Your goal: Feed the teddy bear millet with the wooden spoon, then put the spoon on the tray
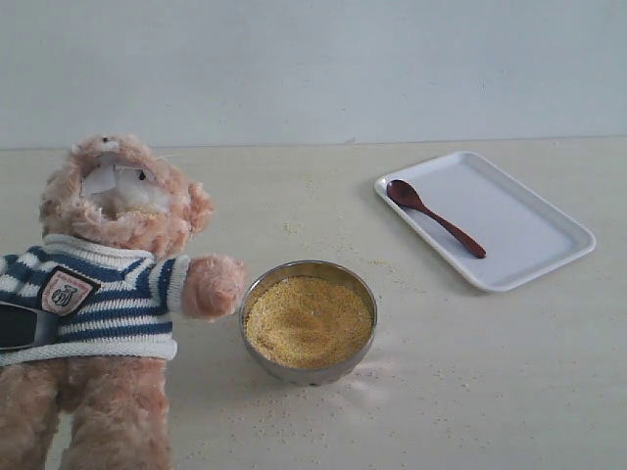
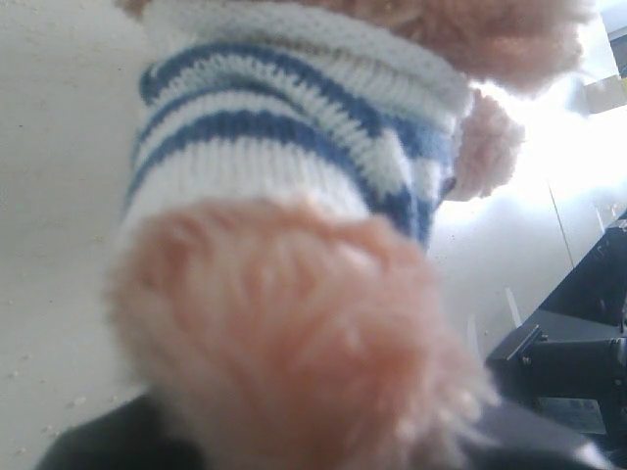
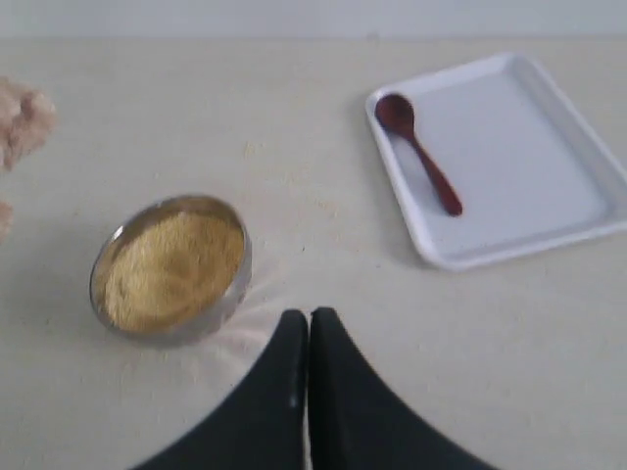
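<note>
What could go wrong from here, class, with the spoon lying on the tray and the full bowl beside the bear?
1. The spoon lies flat on the tray; the shut right claw might slip on its slim handle or shove the tray.
2. The paw of the bear sits by the bowl, which is nearly brimming with millet; a nudge could spill more grains onto the table.

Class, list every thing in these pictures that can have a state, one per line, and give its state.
steel bowl: upright, full
millet: filling the bowl, stray grains on the table
teddy bear: upright, one paw stretched toward the bowl
tray: level, right way up
wooden spoon: lying on the tray, ungripped
left gripper: at the bear's sleeve, jaws hidden
right gripper: shut, empty
</note>
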Controlling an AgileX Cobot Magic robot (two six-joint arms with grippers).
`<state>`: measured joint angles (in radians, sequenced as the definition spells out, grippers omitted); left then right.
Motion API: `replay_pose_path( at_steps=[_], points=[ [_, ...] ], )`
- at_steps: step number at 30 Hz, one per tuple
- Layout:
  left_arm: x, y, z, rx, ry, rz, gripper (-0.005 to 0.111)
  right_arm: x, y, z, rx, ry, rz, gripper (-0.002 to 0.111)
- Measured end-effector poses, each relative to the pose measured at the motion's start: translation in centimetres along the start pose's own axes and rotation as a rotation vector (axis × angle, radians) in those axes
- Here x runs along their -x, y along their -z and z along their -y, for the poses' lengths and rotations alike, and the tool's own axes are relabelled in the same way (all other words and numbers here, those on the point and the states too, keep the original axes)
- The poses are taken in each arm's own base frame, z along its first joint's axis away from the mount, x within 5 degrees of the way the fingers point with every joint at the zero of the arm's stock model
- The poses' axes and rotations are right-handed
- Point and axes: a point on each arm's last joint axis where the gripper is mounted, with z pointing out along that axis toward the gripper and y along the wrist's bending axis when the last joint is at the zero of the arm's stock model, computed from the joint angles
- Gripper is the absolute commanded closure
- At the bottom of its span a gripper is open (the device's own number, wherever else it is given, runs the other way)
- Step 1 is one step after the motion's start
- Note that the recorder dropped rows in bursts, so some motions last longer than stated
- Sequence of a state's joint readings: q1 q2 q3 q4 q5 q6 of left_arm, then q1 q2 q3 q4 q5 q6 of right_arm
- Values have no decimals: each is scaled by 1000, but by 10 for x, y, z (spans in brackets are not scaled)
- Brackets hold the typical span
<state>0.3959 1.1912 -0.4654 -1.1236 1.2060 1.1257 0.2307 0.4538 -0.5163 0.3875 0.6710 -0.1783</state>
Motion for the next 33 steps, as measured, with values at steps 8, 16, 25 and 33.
replay_pose_path(
  at_steps=[8,16,25,33],
  points=[
    [0,0,0,0,0,0,102,19,6,4,-38,-10,271,108],
    [0,0,0,0,0,0,102,1,23,8,-99,92,418,108],
    [0,0,0,0,0,0,102,-65,0,26,-136,93,395,108],
    [0,0,0,0,0,0,102,-105,-21,38,-172,61,300,108]
  ],
)
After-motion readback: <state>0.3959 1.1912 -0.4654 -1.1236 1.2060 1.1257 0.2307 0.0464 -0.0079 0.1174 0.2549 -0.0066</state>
